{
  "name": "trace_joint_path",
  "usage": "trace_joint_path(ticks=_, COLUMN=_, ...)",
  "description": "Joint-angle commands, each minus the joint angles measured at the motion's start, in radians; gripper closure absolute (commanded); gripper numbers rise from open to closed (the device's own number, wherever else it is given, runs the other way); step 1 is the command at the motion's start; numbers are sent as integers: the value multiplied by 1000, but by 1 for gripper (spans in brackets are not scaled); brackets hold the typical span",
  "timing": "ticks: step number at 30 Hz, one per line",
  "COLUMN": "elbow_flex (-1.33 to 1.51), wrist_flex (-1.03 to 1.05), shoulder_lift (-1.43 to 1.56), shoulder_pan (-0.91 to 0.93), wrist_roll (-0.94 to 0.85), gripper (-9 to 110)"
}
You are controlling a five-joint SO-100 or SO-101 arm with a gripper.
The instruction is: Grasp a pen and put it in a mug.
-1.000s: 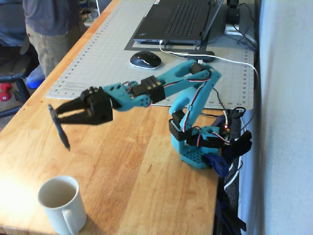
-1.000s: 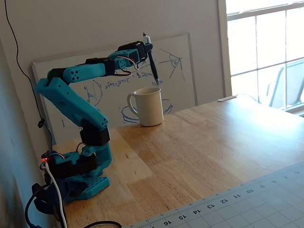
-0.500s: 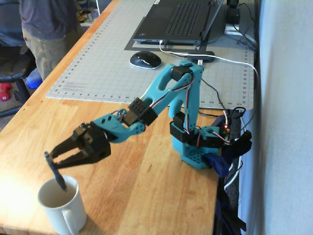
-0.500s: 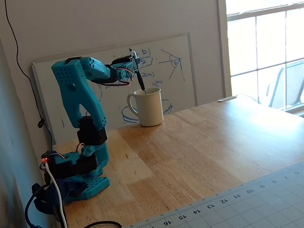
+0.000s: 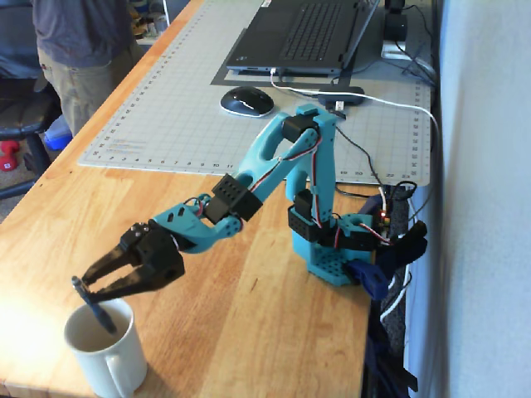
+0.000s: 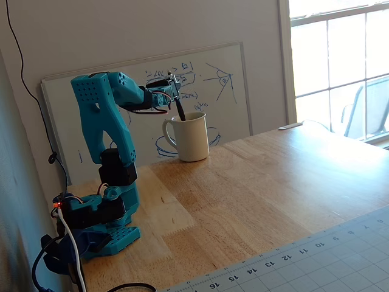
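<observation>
the pen (image 5: 93,303) is held clenched between the black fingers of the gripper (image 5: 85,287), near its upper end, and is tilted so that its lower tip is dipped just inside the mouth of the mug (image 5: 104,348). in the other fixed view the pen (image 6: 180,110) is seen slanting down over the rim of the mug (image 6: 191,139), with the gripper (image 6: 172,84) just above and to the left of the opening. the mug stands upright on the wooden table (image 5: 249,323), at the near left corner in the first fixed view, well apart from the arm's base (image 5: 332,249).

compared with a second ago, the arm has been lowered and extended: the pen was then carried in the air well above and beyond the mug, and half a second ago its tip had only just been brought to the rim. now the tip is a little deeper and the gripper is lower. it is judged that the carrying step is nearly finished and that only the release is left. since the pen is leaning and not upright, it may be expected to slide against the inner wall when let go; a tip-over of the mug seems unlikely, but the jaws would best be opened without sideways motion. the mat (image 5: 166,91), the mouse (image 5: 246,101) and the laptop (image 5: 307,33) at the far side are not involved.
</observation>
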Motion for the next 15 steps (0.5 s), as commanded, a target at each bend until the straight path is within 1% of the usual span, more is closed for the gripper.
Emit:
trace_joint_path(ticks=1, elbow_flex=-29, wrist_flex=-20, shoulder_lift=74, shoulder_pan=23, wrist_roll=-9, gripper=94)
trace_joint_path(ticks=5, elbow_flex=25, wrist_flex=-18, shoulder_lift=124, shoulder_pan=29, wrist_roll=5, gripper=87)
trace_joint_path(ticks=8, elbow_flex=72, wrist_flex=11, shoulder_lift=175, shoulder_pan=40, wrist_roll=5, gripper=87)
trace_joint_path(ticks=11, elbow_flex=98, wrist_flex=152, shoulder_lift=265, shoulder_pan=69, wrist_roll=-6, gripper=88)
trace_joint_path(ticks=15, elbow_flex=95, wrist_flex=474, shoulder_lift=403, shoulder_pan=126, wrist_roll=-34, gripper=88)
